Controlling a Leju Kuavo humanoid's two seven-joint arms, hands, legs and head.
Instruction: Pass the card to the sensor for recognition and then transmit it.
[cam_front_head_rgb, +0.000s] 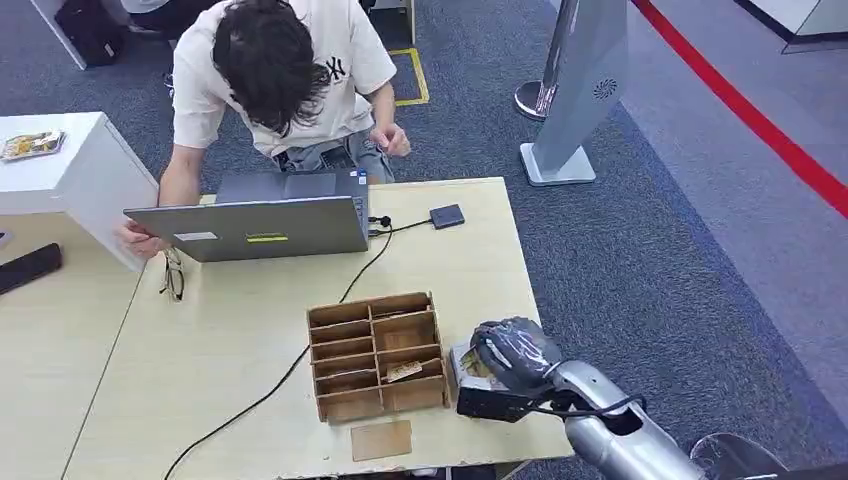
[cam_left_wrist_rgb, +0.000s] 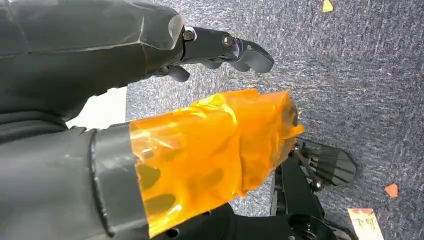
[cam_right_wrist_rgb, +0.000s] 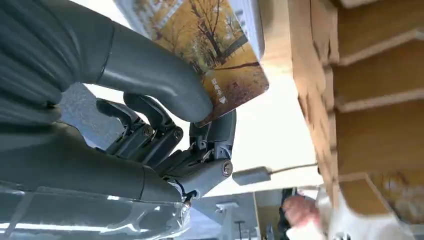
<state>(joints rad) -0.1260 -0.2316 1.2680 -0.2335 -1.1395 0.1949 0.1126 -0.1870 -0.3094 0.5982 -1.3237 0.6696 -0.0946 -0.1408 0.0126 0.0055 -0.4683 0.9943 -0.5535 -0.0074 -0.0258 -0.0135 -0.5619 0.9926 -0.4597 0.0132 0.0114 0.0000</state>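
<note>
My right hand (cam_front_head_rgb: 512, 352) hovers over the table's near right corner, just right of the wooden compartment box (cam_front_head_rgb: 377, 355). The thumb and fingers (cam_right_wrist_rgb: 212, 135) pinch a card (cam_right_wrist_rgb: 220, 55) printed with autumn trees; a yellowish corner of the card (cam_front_head_rgb: 468, 366) peeks out under the hand. A small dark sensor pad (cam_front_head_rgb: 447, 216) lies at the table's far side, cabled to the laptop (cam_front_head_rgb: 262, 228). My left hand (cam_left_wrist_rgb: 200, 125) hangs over grey carpet, thumb wrapped in orange film, fingers (cam_left_wrist_rgb: 235, 47) apart with nothing in them.
A person (cam_front_head_rgb: 280, 75) leans over the laptop from the far side. A white box (cam_front_head_rgb: 487, 400) sits under my right hand. Glasses (cam_front_head_rgb: 173, 275), a cable (cam_front_head_rgb: 300, 360) and a brown flat piece (cam_front_head_rgb: 381, 440) lie on the table (cam_front_head_rgb: 230, 330). A grey kiosk stand (cam_front_head_rgb: 580, 90) is beyond.
</note>
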